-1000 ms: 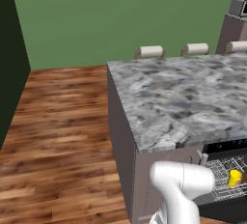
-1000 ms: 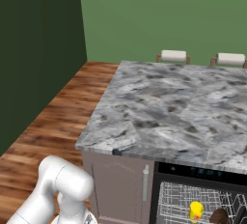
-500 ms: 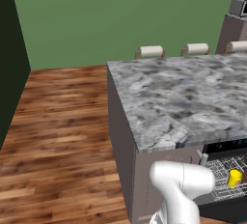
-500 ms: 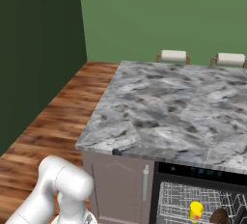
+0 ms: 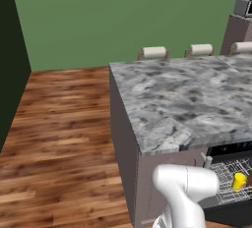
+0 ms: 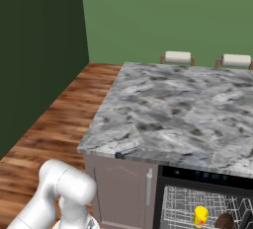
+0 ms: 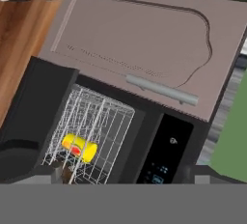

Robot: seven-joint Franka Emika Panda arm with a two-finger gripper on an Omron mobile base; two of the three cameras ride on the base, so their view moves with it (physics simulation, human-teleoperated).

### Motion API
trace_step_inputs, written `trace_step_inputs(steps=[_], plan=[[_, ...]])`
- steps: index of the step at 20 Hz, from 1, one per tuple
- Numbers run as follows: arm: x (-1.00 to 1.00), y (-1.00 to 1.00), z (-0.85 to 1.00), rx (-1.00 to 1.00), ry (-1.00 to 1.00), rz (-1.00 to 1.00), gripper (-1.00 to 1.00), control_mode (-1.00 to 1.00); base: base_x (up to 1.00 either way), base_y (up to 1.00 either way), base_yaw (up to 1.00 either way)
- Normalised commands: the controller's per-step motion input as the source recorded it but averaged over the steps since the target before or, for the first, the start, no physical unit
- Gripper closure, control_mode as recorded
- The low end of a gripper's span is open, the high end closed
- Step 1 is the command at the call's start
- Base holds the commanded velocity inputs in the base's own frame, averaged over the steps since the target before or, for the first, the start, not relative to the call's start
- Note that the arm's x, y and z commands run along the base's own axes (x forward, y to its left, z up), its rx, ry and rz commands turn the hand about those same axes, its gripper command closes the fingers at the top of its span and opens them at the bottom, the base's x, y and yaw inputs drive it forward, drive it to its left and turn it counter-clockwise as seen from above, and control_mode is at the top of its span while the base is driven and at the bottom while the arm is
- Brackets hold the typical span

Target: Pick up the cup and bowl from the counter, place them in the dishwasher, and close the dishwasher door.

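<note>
Nothing readable; the dishwasher (image 7: 144, 141) control strip bears only tiny, illegible white marks

The open dishwasher (image 7: 144, 141) shows its dark cavity and light wire rack (image 7: 89, 131), with the yellow cup (image 7: 79, 147) standing upright in the rack. A small dark shape at the rack's lower edge may be the bowl (image 7: 66, 174), though too little shows to be sure. Beside the black control strip (image 7: 164, 155) sits a grey-brown cabinet door (image 7: 135, 39) with a light bar handle (image 7: 161, 89).

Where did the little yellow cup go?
The yellow cup sits in the dishwasher's wire rack, under the marbled counter. In the right base view it is low and right of centre, just left of the brown bowl.
</note>
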Motion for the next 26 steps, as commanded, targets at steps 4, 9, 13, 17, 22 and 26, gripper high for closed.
trace_step_inputs(steps=[4, 9, 13, 17, 22, 26], plan=[[0.0, -0.21, -0.37, 0.05, -0.04, 0.0, -1.0, -1.0, 0.0, 0.0, 0.0], [0.0, -0.33, -0.3, 0.06, -0.05, 0.0, -1.0, -1.0, 0.0, 0.0, 0.0], [0.0, -0.44, -0.26, 0.04, -0.05, 0.0, -1.0, -1.0, 0.0, 0.0, 0.0], [0.0, -0.36, -0.34, 0.0, -0.02, 0.0, -1.0, -1.0, 0.0, 0.0, 0.0], [0.0, -0.14, -0.53, 0.0, 0.0, 0.0, -1.0, -1.0, 0.0, 0.0, 0.0], [0.0, -0.04, -0.67, -0.06, -0.01, 0.0, -1.0, -1.0, 0.0, 0.0, 0.0]])
